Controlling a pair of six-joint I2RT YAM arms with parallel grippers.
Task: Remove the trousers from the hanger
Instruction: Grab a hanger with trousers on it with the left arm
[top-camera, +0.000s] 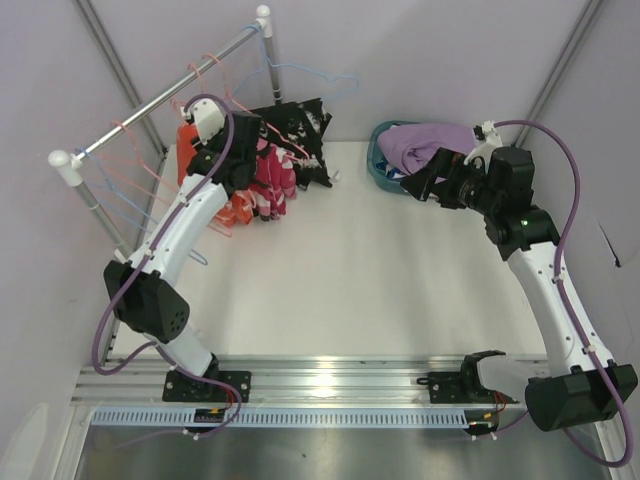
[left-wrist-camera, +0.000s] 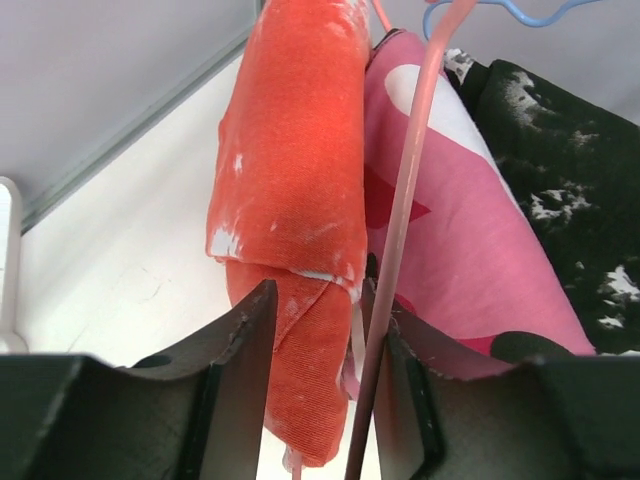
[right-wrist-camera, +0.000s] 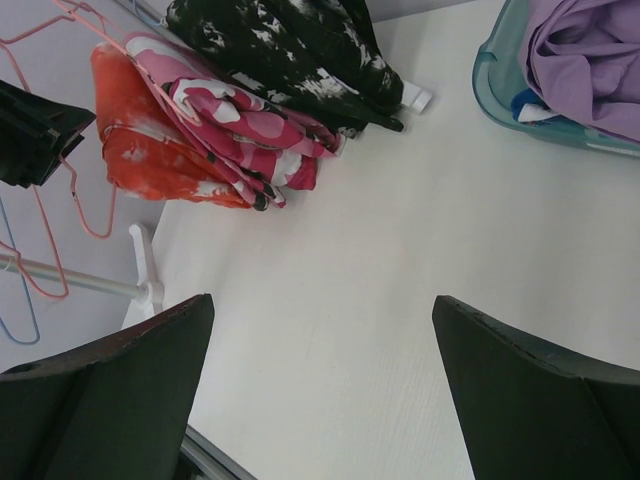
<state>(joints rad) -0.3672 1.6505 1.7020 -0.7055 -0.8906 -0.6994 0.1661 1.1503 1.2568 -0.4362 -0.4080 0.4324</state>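
Three pairs of trousers hang at the far left: orange (left-wrist-camera: 290, 180), pink-magenta patterned (left-wrist-camera: 470, 230) and black with white speckles (left-wrist-camera: 570, 180). From above they show as orange (top-camera: 237, 208), pink-magenta (top-camera: 275, 180) and black (top-camera: 300, 135). My left gripper (left-wrist-camera: 320, 300) is partly open and closing, its jaws either side of the orange pair's lower fold. A pink hanger wire (left-wrist-camera: 405, 200) runs down against the right finger. A lavender pair (top-camera: 425, 145) lies in the teal basket (top-camera: 380, 170). My right gripper (right-wrist-camera: 322, 310) hangs wide open over bare table beside the basket, holding nothing.
The metal rail (top-camera: 160, 100) runs diagonally at the back left with several empty pink and blue wire hangers (top-camera: 120, 190) on it. Its white foot (right-wrist-camera: 145, 270) stands on the table. A blue hanger (left-wrist-camera: 520, 12) carries the black pair. Grey walls close the back.
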